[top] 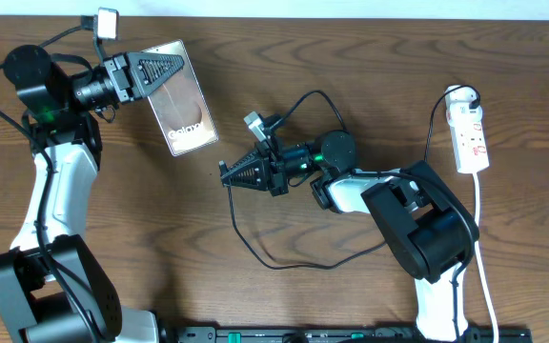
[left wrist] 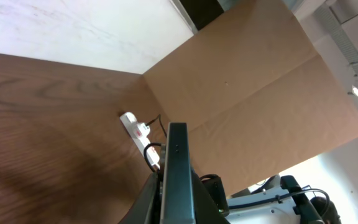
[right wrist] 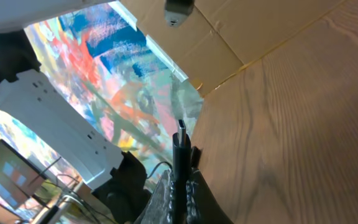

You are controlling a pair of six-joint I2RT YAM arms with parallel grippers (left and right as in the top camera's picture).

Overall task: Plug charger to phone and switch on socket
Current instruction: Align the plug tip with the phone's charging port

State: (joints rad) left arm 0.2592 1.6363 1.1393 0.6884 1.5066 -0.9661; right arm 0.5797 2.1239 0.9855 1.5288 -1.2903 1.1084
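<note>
- Phone (top: 187,110) is at the far left of the table (top: 351,57), screen up. Its long axis runs diagonally from far-left to near-right.
- My left gripper (top: 165,67) is clamped on the phone's far-left end. In the left wrist view the phone shows edge-on between the fingers.
- My right gripper (top: 236,174) is closed on the charger (right wrist: 179,152). In the right wrist view the small metal tip pokes out past the fingers.
- What the next move turns on: the plug points forward, and the phone's free short end lies forward and left of it, near but not touching. The left arm is the one to close that gap.
- I judge the plug axis is not yet in line with the phone's long axis, so one of the two has to turn before insertion.
- I cannot see the port on that short edge.
- Open wood lies between plug and phone. Slack cable loops on the table near the right arm and could drag.
- The socket (top: 472,138) lies at the far right, well apart from both grippers, and the right arm is nearer to it. I cannot read its switch position.
</note>
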